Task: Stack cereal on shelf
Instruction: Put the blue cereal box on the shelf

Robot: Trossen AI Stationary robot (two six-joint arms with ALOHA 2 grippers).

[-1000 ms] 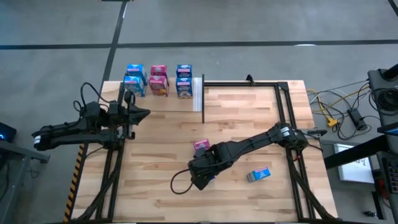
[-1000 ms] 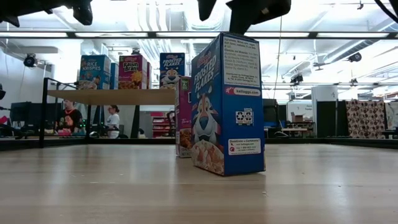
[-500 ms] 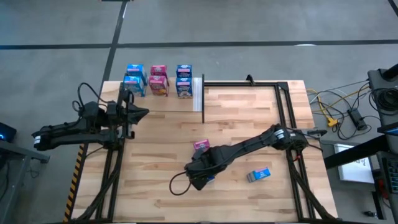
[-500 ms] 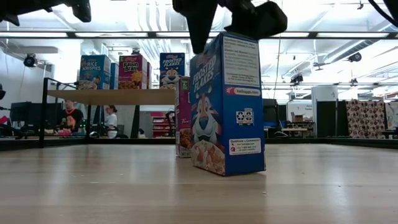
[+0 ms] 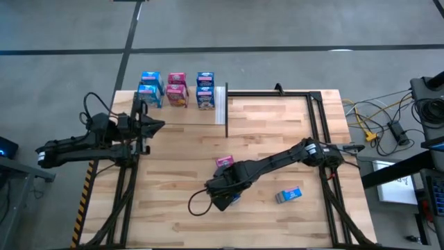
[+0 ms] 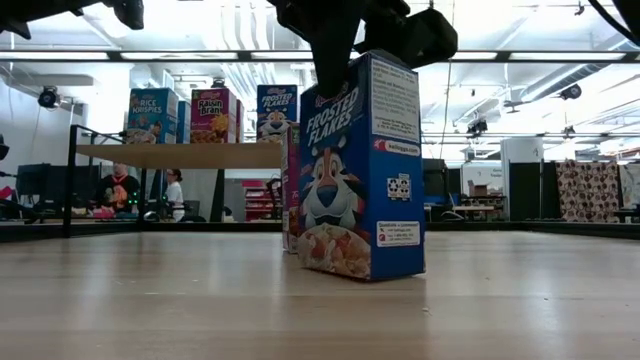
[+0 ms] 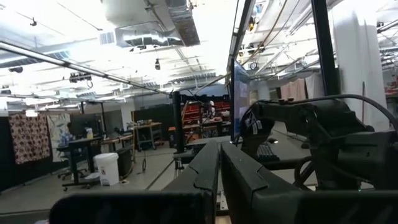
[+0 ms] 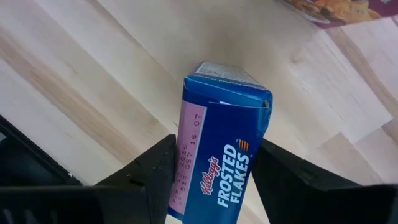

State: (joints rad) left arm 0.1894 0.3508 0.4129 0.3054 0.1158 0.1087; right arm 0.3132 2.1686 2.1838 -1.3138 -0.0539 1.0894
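Note:
A blue Frosted Flakes box (image 6: 360, 170) stands upright on the tabletop near the middle. My right gripper (image 8: 217, 180) is closing on its top from above. In the high view the gripper (image 5: 220, 196) hides most of the box. A pink box (image 5: 224, 162) stands just behind it, and another blue box (image 5: 289, 195) stands upright to the right. The shelf (image 5: 182, 115) at the far left carries several blue and pink boxes (image 5: 177, 89) standing on its board. My left gripper (image 5: 158, 126) is shut and empty, hovering beside the shelf. My right gripper is closing on the blue box near its top end (image 8: 214, 155), one finger (image 8: 155, 171) beside each broad face. The fingers point down and come from above. The box stands upright with its bottom (image 6: 355, 272) on the table.
The shelf's white strip (image 5: 220, 104) runs along its right edge. A black metal frame (image 5: 316, 114) borders the table's far and right sides. Bare planks lie between the shelf and the boxes. People show in the room behind (image 6: 175, 195).
My right gripper has come down over the top of the blue box. The box has turned about on the table and now shows more of its printed front in the low view. It has stayed standing.

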